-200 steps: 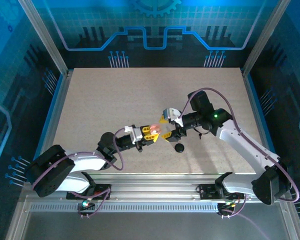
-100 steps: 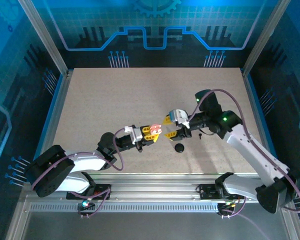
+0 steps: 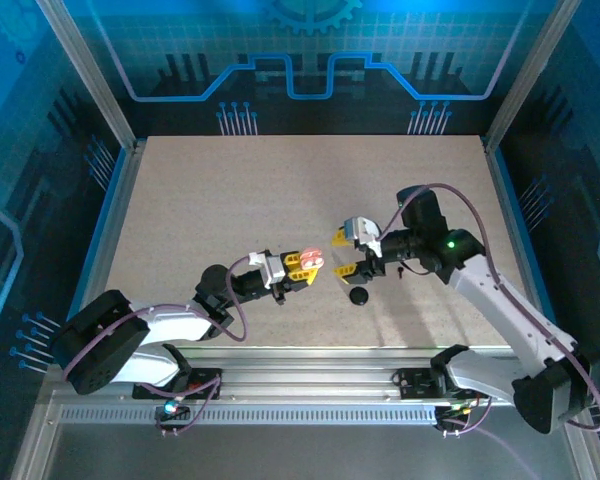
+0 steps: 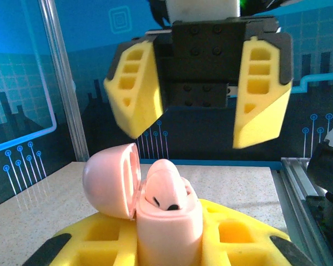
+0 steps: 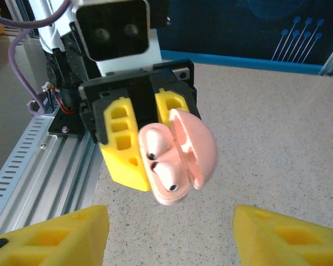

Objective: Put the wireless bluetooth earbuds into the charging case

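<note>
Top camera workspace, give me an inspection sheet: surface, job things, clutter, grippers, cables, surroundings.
Surface: speckled beige table.
Job's things: pink charging case with lid open, two pale earbuds seated inside.
Clutter: round black puck and a small dark thing lying on the table by the right arm.
Grippers: left gripper shut on the pink charging case, holding it above the table; right gripper open, facing the case without touching it.
Cables: purple cables looped along both arms.
Surroundings: blue printed walls, aluminium frame posts.
</note>
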Tool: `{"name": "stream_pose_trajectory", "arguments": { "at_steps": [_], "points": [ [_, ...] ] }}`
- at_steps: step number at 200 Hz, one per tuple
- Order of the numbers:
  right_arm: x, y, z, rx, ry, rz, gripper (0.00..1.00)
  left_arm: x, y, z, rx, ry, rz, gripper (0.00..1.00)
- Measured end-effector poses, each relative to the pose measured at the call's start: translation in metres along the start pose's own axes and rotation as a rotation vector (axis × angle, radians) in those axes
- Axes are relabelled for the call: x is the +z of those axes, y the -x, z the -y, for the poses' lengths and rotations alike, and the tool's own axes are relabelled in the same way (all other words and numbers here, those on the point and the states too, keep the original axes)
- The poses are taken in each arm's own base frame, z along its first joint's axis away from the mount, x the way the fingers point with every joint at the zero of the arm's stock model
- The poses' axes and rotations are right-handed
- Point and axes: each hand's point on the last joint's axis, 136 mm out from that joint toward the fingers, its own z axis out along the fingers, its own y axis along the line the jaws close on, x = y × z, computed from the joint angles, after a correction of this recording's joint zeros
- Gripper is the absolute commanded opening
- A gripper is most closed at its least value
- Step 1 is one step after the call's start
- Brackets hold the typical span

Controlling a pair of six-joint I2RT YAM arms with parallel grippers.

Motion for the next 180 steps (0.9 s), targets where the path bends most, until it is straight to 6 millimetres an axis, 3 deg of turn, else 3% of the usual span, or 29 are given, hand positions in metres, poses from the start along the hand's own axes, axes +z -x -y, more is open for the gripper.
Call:
{"name": "stream_pose_trajectory", "arguments": {
  "at_steps": [70,106,144,180],
  "points": [
    [0.029,0.000,-0.003,0.015,0.115,-0.024,0.65,0.000,0.000,0.000,0.000,0.000,0.000,0.14],
    [0.036,0.002,-0.006,0.003,0.158,-0.033,0.58,0.000,0.000,0.000,0.000,-0.001,0.000,0.14],
    [0.030,0.004,-0.006,-0.028,0.148,-0.028,0.47,0.000,0.000,0.003,-0.001,-0.014,0.001,0.14],
    [0.002,0.016,-0.014,-0.062,0.090,0.023,0.42,0.000,-0.001,0.001,-0.002,-0.006,-0.002,0.14]
  ]
}}
